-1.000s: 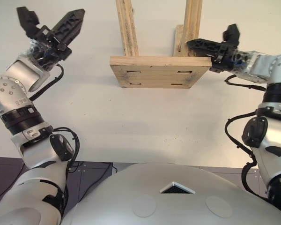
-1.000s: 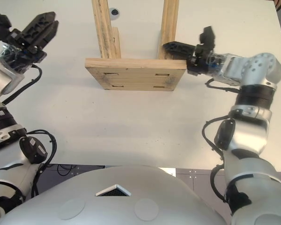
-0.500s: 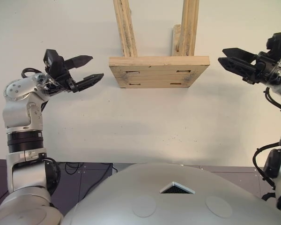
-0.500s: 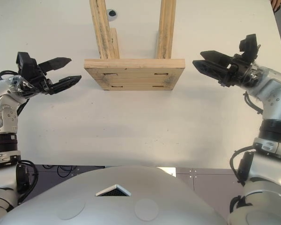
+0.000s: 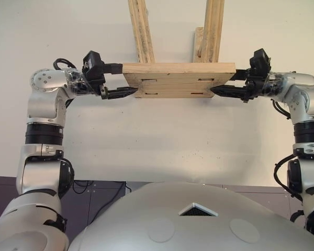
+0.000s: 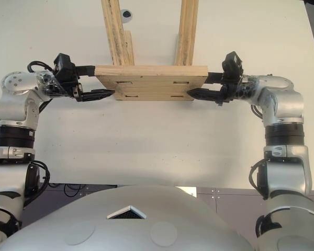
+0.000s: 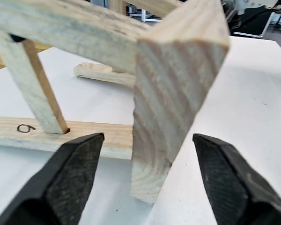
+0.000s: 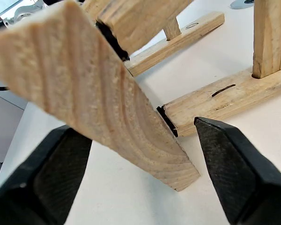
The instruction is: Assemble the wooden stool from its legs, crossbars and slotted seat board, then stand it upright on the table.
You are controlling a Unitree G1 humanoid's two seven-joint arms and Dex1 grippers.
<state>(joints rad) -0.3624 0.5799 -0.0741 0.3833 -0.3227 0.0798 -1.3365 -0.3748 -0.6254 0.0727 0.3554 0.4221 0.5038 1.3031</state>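
Stool [image 5: 179, 81] — one, left pincer [image 5: 130, 78], right pincer [image 5: 224, 81]

Our head pair looks down on the tabletop [image 5: 146, 136]; both wrist cameras peer closely between their fingers [image 7: 70, 183] at one seat board [image 7: 178, 93].

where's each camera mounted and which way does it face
Left and right eye views: on the head, facing forward and down at the seat board on the table; both arms show, left pincer and right pincer at its ends.
Left wrist view: on the left wrist, facing one board end between its own open fingers.
Right wrist view: on the right wrist, facing the opposite end likewise.
Shared: all show that board.
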